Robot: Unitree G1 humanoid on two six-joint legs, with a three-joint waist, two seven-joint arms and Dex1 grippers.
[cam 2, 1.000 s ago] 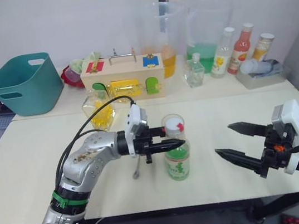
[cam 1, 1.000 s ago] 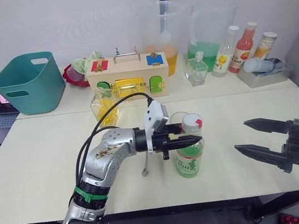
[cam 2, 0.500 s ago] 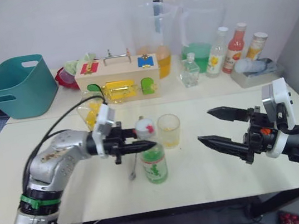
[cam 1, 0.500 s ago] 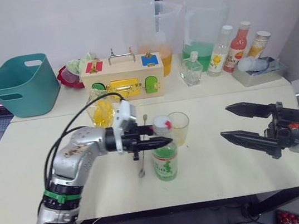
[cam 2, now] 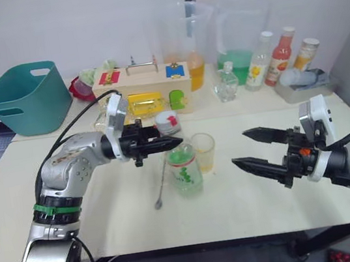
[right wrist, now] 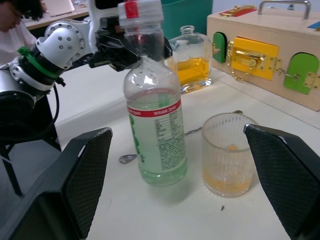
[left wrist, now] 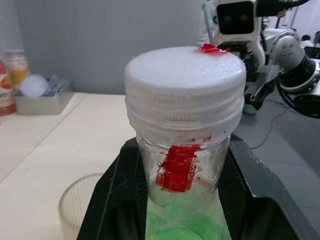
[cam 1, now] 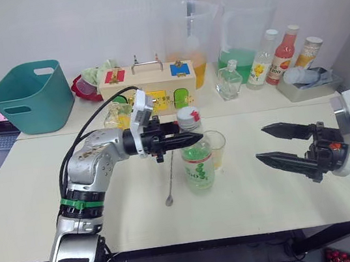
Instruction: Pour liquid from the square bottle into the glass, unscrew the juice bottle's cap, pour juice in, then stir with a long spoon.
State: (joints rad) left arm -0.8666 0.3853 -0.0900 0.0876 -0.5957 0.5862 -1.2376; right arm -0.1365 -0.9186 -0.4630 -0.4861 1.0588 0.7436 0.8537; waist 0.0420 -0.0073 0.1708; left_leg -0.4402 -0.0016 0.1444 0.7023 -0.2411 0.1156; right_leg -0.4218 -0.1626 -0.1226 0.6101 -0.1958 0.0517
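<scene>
Left tool (cam 1: 193, 139): clamped on the neck of the juice bottle (cam 1: 198, 166), just under the cap (cam 1: 188, 117).
Right tool (cam 1: 268, 143): fingers spread wide, empty, well apart from the bottle, low over the bench (cam 1: 26, 193).
Juice bottle: upright on the bench, cap on.
Glass (cam 1: 215, 150): just beside the bottle, a little orange liquid at the bottom.
Long spoon (cam 1: 170, 181): flat on the bench, near the bottle.
</scene>
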